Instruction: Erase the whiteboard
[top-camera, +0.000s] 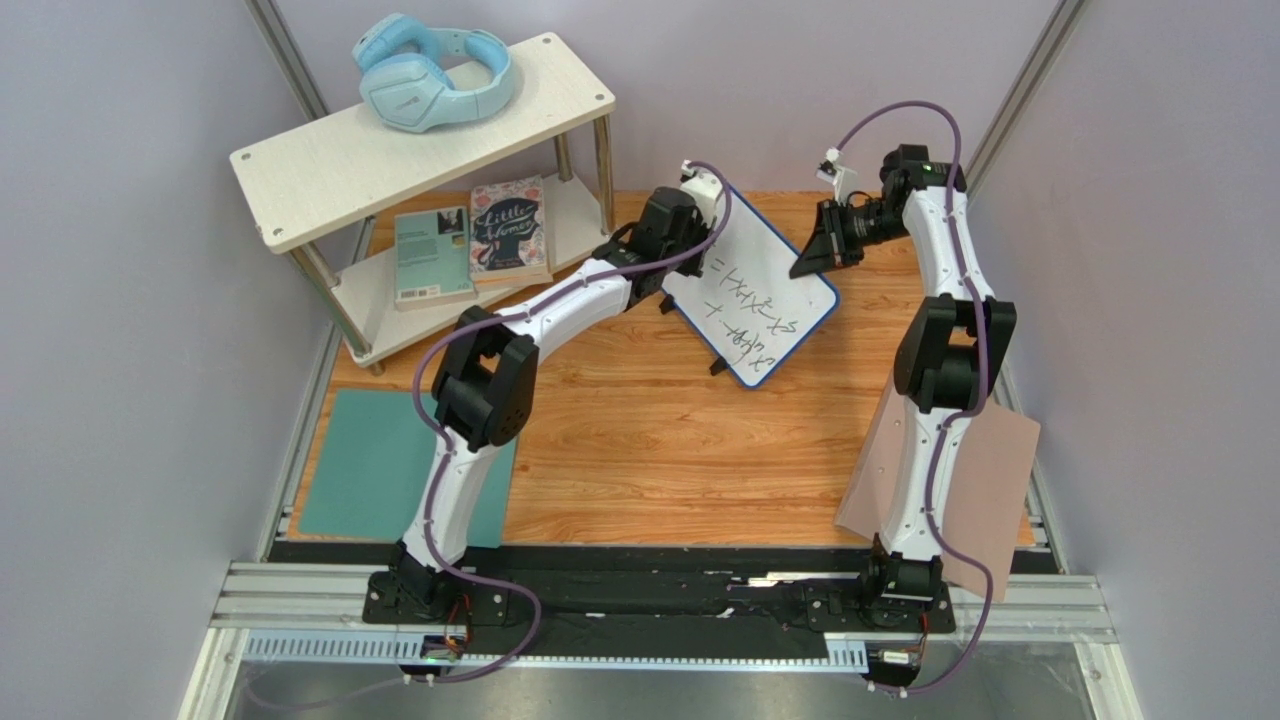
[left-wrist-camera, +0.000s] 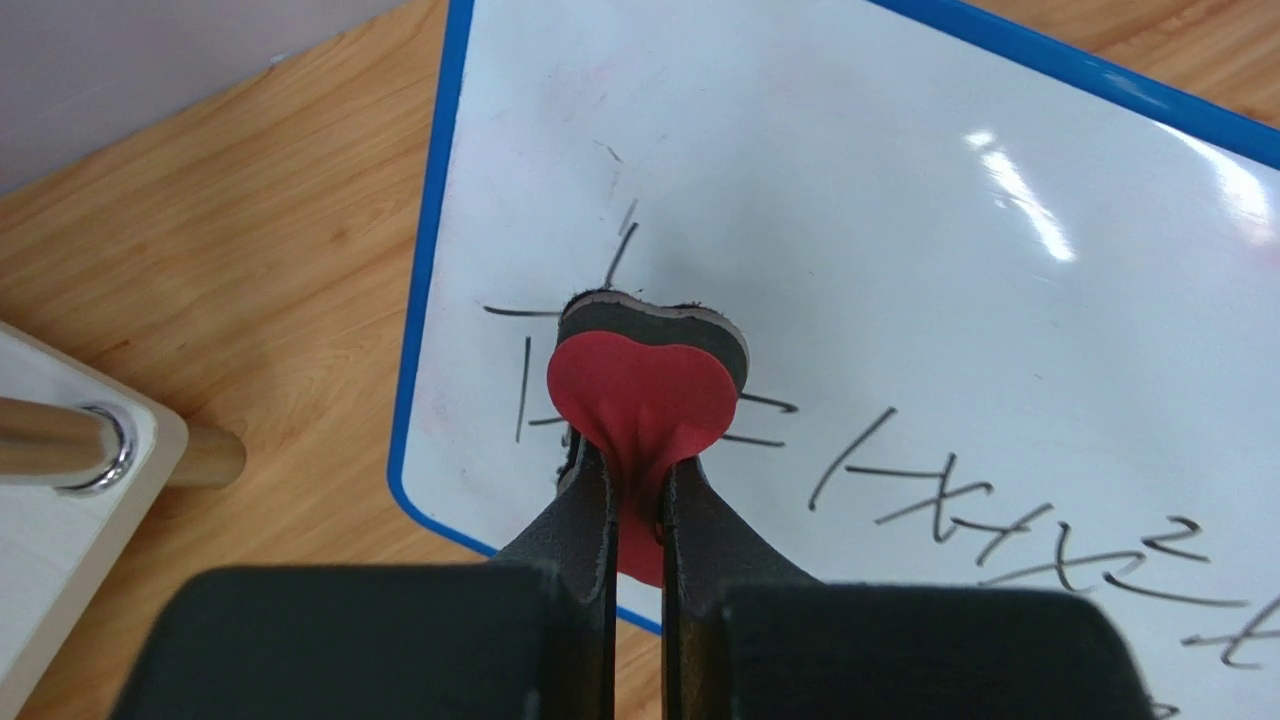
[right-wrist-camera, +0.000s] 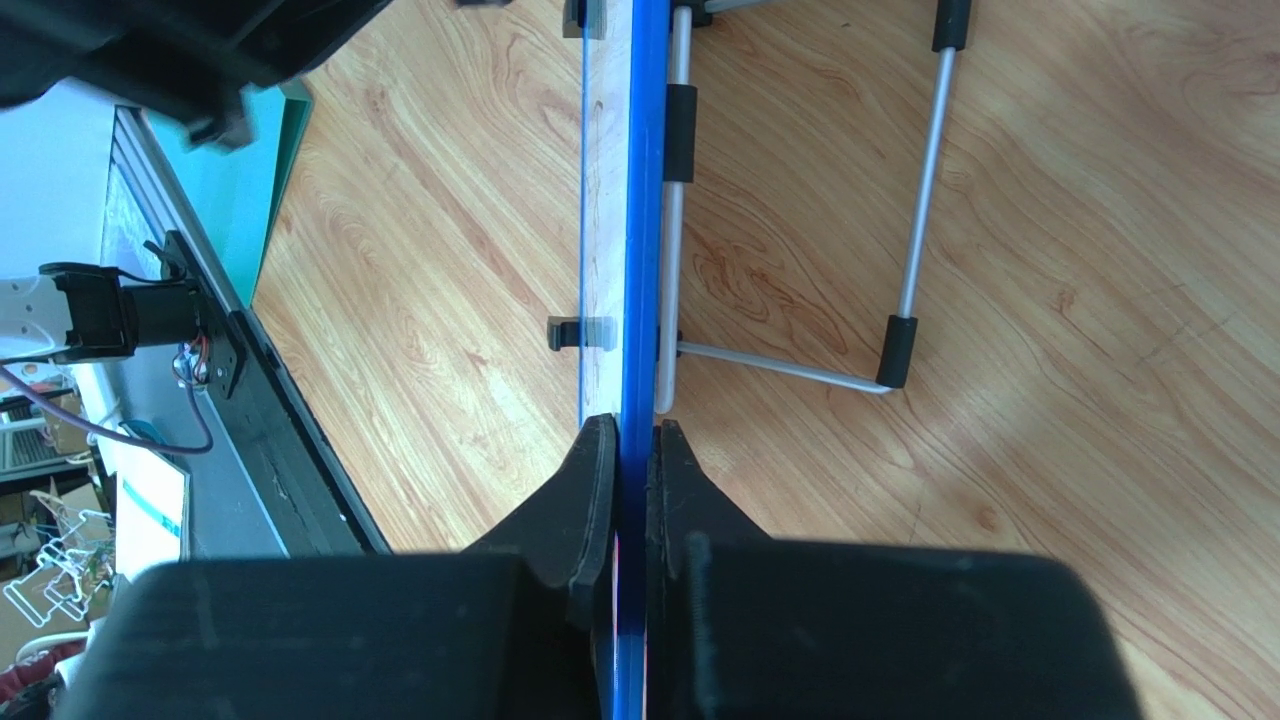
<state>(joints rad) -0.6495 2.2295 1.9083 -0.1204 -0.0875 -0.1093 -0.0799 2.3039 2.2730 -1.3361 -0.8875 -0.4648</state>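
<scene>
The whiteboard (top-camera: 762, 305) stands tilted on a wire stand at the back middle of the wooden table, blue-rimmed and covered in black scribbles. In the left wrist view the whiteboard (left-wrist-camera: 932, 225) fills much of the picture. My left gripper (left-wrist-camera: 639, 465) is shut on a red heart-shaped eraser (left-wrist-camera: 643, 393), whose dark felt face rests against the writing near the board's left edge. From above, the left gripper (top-camera: 676, 248) sits at the board's upper left corner. My right gripper (top-camera: 807, 258) is at the board's upper right edge. There the right gripper (right-wrist-camera: 633, 435) is shut on the blue rim of the whiteboard (right-wrist-camera: 643, 225).
The board's wire stand legs (right-wrist-camera: 917, 195) rest on the wood behind it. A two-tier shelf (top-camera: 316, 158) at the back left carries blue headphones (top-camera: 436, 75) and books (top-camera: 473, 233). A teal mat (top-camera: 376, 465) lies front left, a pinkish-tan sheet (top-camera: 995, 480) front right.
</scene>
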